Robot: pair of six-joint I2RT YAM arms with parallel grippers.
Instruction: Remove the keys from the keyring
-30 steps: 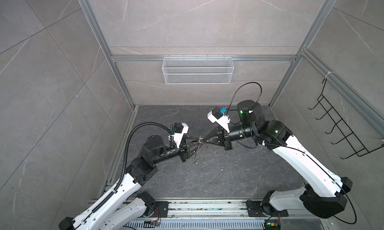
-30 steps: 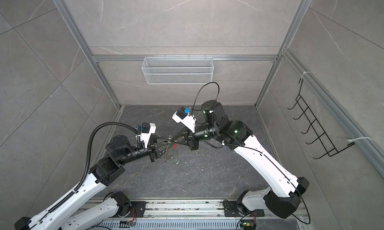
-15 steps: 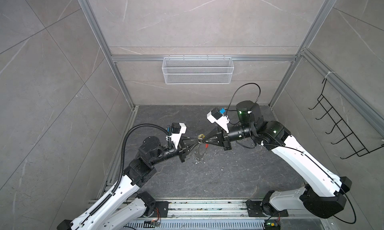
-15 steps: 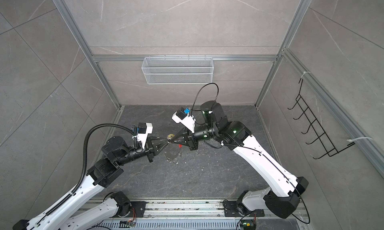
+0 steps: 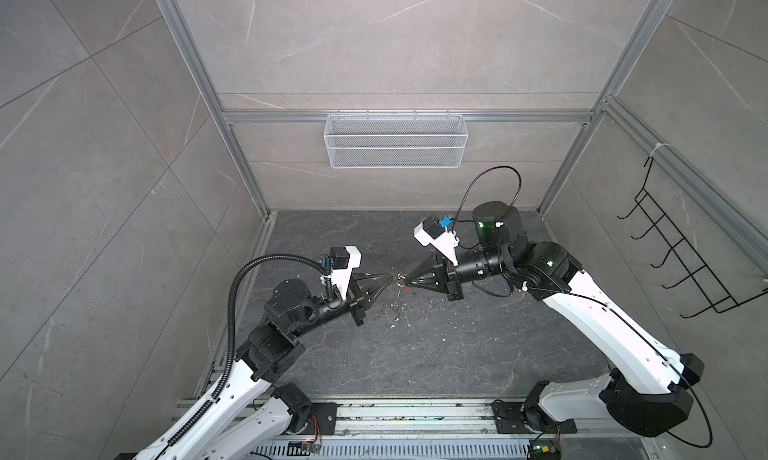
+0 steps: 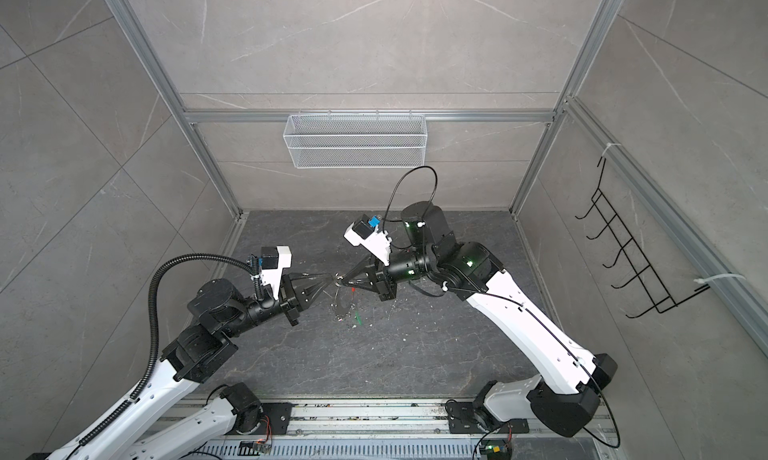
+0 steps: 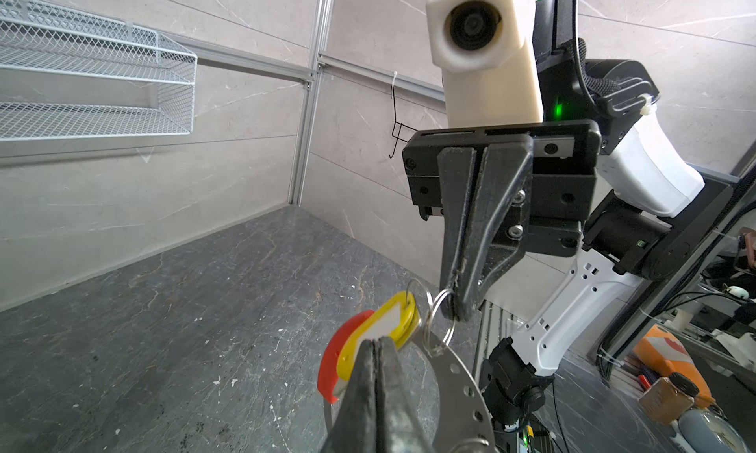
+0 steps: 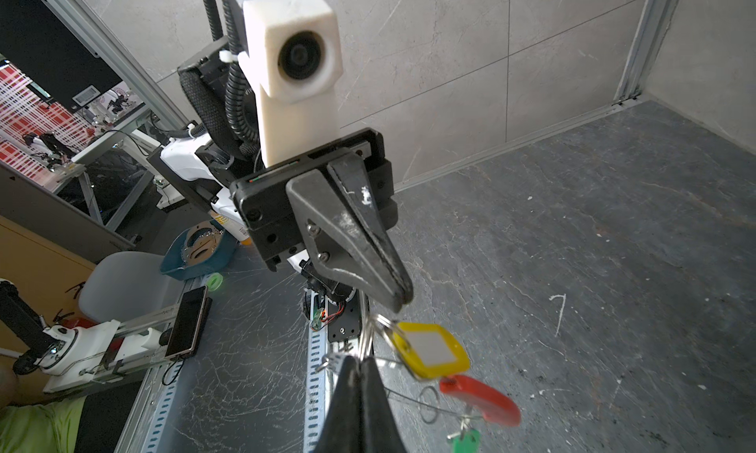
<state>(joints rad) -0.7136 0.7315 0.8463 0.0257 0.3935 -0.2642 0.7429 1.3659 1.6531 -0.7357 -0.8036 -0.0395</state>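
Left gripper (image 5: 390, 276) reaches in from the left, pads pressed together; tip just beside the bunch; whether it nips anything, cannot tell

Bunch hangs in mid-air between the two tips, above the dark stone floor (image 5: 457, 346), in both top views; keyring (image 8: 403, 396), a broad flat metal hoop, droops from the right tip toward the floor

Yellow tag (image 8: 431, 350): label window plain white, no writing on it; long axis runs from its ring end, nearest the left tip, out toward the red sleeve (image 8: 480, 398), far end close to the sleeve

Green tag (image 8: 464, 440) hangs lowest on the hoop, just past the red sleeve, long axis pointing down at the floor; its label side is not in view

Right gripper (image 5: 406, 281) reaches in from the right, closed on a silver split ring (image 7: 428, 324) at the top of the bunch; whether the hoop also sits between its pads, cannot tell

White wire basket (image 5: 395, 146) on the back wall; black hook rack (image 5: 681, 271) on the right wall
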